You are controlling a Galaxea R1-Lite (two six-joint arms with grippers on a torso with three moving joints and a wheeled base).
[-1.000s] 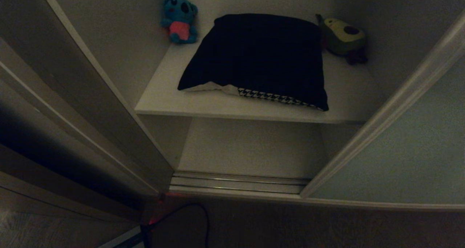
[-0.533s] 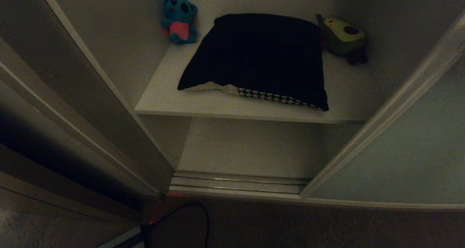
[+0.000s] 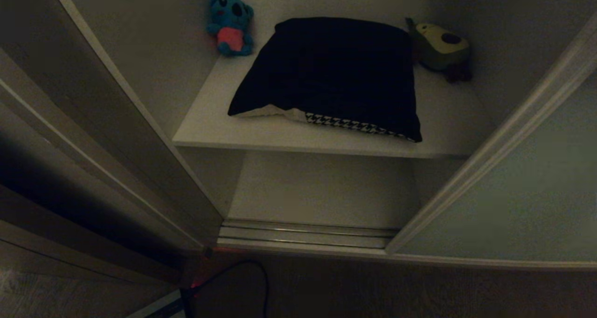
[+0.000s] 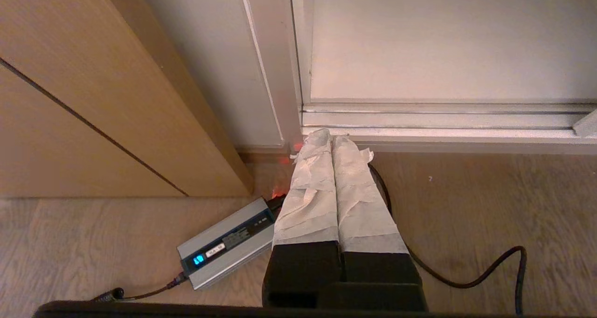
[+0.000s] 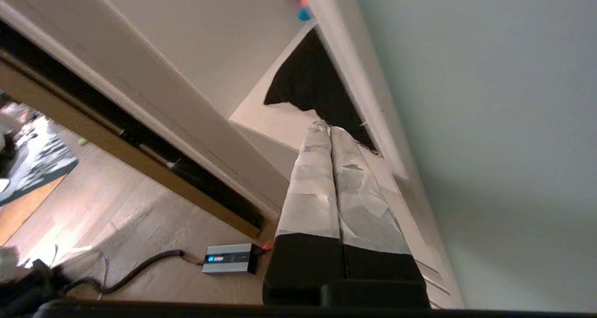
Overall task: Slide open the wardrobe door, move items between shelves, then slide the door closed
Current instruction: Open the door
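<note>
Head view: wardrobe stands open; sliding wardrobe door [image 3: 527, 187] pushed aside at 3 o'clock, pale grey-green, its light frame edge running diagonally. Cushion [image 3: 331, 75] lies flat on the upper shelf [image 3: 210, 127], dark face up, houndstooth strip showing along its near edge. Blue plush toy [image 3: 231, 24] at 11 o'clock of the cushion, avocado plush [image 3: 440, 47] at 2 o'clock, both at the back wall. Lower shelf [image 3: 322, 187] sits beneath, floor track [image 3: 303, 234] at its near edge. Neither arm appears here. Left wrist view: left claw [image 4: 332, 138] pressed fully together, holding nothing, low over the wood floor [image 4: 466, 206], tips near the track; silver box [image 4: 228, 241] with cable at its 8 o'clock. Right wrist view: right claw [image 5: 326, 127] likewise closed tight and empty, raised beside the door's frame edge, tips aimed at the cushion's near corner.
</note>
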